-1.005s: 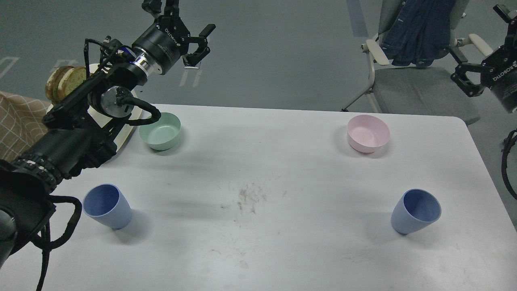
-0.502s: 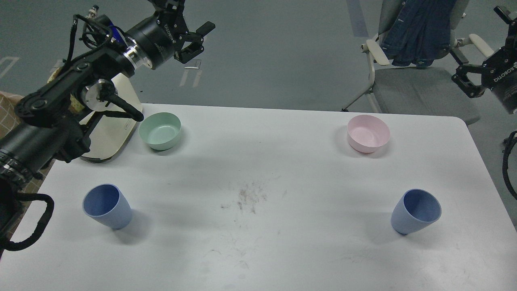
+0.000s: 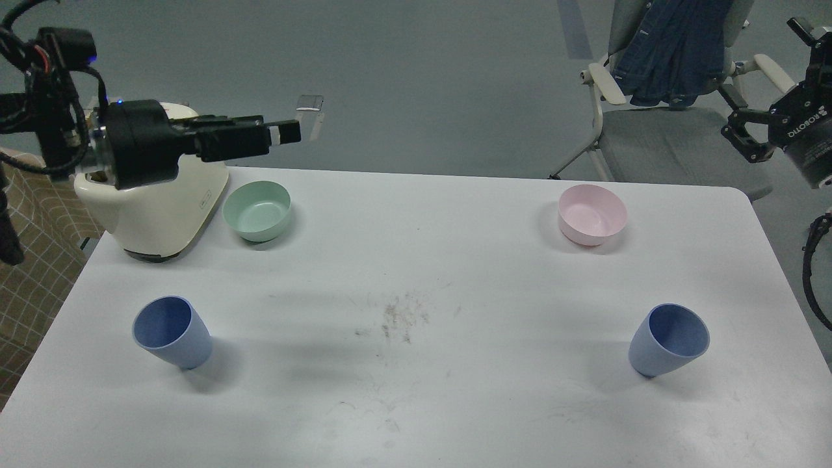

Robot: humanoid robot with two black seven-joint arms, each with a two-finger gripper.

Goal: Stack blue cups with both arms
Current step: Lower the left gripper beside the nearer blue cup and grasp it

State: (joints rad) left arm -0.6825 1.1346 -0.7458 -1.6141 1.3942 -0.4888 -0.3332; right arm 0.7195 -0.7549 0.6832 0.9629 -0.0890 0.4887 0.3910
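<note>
Blue cups (image 3: 173, 332) (image 3: 668, 340) and both bowls (image 3: 257, 210) (image 3: 592, 214) stand empty.

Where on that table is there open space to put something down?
The widest bare stretch of the white table lies in the middle, between the left blue cup and right blue cup, and between the green bowl and pink bowl. The far-left corner is crowded by the cream appliance.

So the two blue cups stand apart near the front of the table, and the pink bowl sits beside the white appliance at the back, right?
Not quite. The head view shows the mint-green bowl beside the white appliance; the pink bowl sits far off to the right. The two blue cups do stand apart near the front.
</note>
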